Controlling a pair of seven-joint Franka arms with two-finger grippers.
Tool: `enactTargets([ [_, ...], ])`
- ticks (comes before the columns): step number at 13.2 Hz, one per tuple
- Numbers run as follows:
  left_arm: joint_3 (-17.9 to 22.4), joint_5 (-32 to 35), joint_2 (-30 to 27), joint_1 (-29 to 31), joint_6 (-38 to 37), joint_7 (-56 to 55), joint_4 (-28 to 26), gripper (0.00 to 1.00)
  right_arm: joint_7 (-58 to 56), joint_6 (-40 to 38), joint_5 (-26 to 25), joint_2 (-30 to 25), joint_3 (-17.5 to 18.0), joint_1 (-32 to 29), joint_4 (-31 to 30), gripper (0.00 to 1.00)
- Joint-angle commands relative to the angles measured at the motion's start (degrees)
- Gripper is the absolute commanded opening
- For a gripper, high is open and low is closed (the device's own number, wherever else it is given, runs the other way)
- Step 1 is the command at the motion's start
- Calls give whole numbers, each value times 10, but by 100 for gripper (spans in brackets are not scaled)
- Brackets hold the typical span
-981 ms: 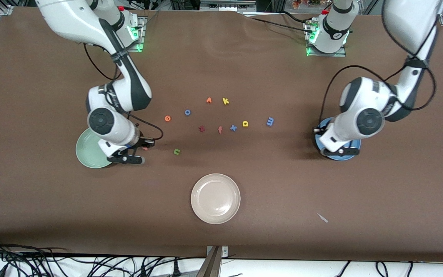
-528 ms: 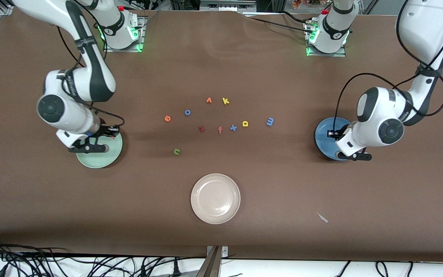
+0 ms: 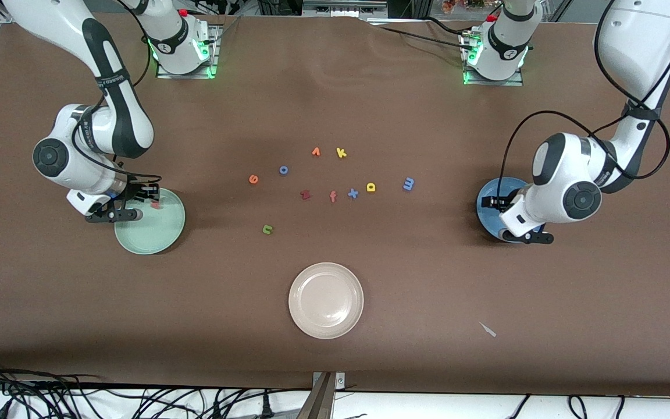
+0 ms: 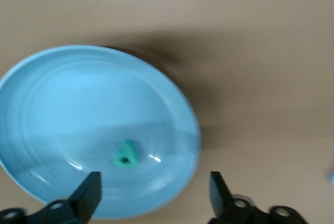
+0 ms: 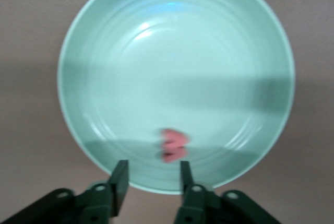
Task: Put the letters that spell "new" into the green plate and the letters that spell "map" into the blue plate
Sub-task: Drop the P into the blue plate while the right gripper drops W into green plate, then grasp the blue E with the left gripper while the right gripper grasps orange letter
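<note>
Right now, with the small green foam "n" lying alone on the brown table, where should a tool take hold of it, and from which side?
Come straight down from above on the small green foam "n". It lies flat and low, so only its side edges offer purchase: pinch across its two legs. Nothing lies beside it, so probably any finger orientation clears.

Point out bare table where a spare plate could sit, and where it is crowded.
Bare: table between the green plate and cream-white plate, and between that plate and the blue plate. Crowded: the letter cluster from orange "e" to blue "m".
</note>
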Motion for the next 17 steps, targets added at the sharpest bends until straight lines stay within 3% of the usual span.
enactTargets([
  [1, -68, 8, -23, -3, -12, -106, -11, 100, 46, -58, 29, -13, 15, 6, 33, 100],
  [3, -113, 8, -19, -4, 22, -176, -28, 100, 142, -52, 30, -30, 64, 7, 29, 100],
  [5, -144, 13, -20, -7, 111, -226, -85, 100, 221, -32, 29, -42, 107, 7, 19, 100],
  [7, -148, 17, -18, -23, 195, -250, -121, 99, 290, 0, 27, -48, 144, 8, 2, 100],
  [9, -147, 17, -7, -44, 201, -267, -126, 97, 342, 49, 25, -47, 174, 11, -24, 100],
  [11, -146, 39, 11, -60, 212, -284, -126, 94, 385, 98, 24, -47, 182, 36, -50, 100],
  [15, -146, 192, 63, -64, 253, -410, -120, 94, 439, 129, 20, -27, 182, 86, -62, 100],
  [17, -145, 208, 71, -65, 259, -428, -116, 94, 455, 160, 20, -17, 182, 107, -72, 100],
])
